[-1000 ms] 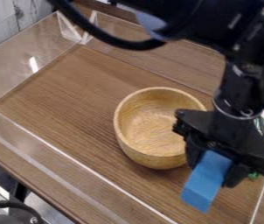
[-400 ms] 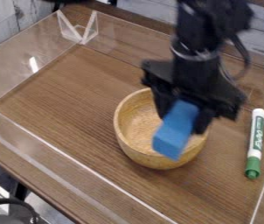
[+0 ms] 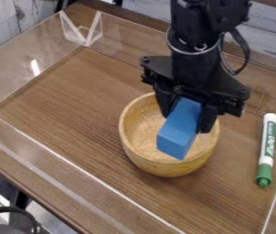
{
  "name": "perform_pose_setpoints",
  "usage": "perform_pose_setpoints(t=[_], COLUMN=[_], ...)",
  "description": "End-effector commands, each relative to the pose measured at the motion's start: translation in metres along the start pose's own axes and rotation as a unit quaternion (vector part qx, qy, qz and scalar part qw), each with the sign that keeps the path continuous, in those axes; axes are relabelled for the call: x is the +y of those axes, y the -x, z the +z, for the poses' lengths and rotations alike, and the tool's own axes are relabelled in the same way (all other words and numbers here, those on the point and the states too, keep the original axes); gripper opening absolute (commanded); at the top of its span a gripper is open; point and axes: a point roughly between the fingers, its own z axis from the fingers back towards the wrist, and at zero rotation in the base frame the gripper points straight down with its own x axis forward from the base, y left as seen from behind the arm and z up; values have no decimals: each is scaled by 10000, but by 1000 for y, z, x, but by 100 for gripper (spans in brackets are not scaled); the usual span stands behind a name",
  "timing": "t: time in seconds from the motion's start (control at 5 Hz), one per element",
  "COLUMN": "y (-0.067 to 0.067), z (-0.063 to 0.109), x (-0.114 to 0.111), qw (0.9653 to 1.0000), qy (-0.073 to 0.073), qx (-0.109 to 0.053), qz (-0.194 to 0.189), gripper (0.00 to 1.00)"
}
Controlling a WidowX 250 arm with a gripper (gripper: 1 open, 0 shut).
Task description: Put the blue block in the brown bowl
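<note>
The blue block (image 3: 178, 130) is showing over the inside of the brown bowl (image 3: 147, 137), in front of its opening as the camera sees it. Its long axis is running at a steep slant in the view, the lower end pointing toward the bowl's near rim and a little left, the upper end leaning right and disappearing between the gripper's dark fingers. The black gripper (image 3: 185, 103) is clamping the block by that upper end, coming over the bowl from its far side. Whether the block's lower end is touching the bowl's inside cannot be told.

The gripper's body is hiding the bowl's far right rim, while the left and near parts of the rim are staying in sight. To the right of the bowl, well apart from it, a green-and-white marker pen (image 3: 268, 151) is lying nearly parallel to the view's side edge. Far beyond the bowl, to the left, a clear plastic piece (image 3: 82, 27) is standing near the wooden surface's far edge. Dark cabling (image 3: 9, 216) is curling at the near left corner, well apart from the bowl.
</note>
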Motion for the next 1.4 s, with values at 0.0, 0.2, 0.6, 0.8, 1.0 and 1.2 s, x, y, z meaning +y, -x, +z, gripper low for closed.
perform_pose_setpoints(t=[0.0, 0.2, 0.6, 0.8, 1.0, 1.2], y=[-6, -5, -5, -4, -4, -2], z=[4, 1, -4, -5, -7, -11], x=[-4, -7, -10, -11, -12, -16], qw=[9998, 9998, 9996, 9996, 9996, 9997], qy=[83, 116, 148, 148, 149, 168], qx=[-164, -168, -161, -141, -119, -74], qz=[28, 69, 150, 177, 197, 180], gripper=[0, 0, 0, 0, 100, 100])
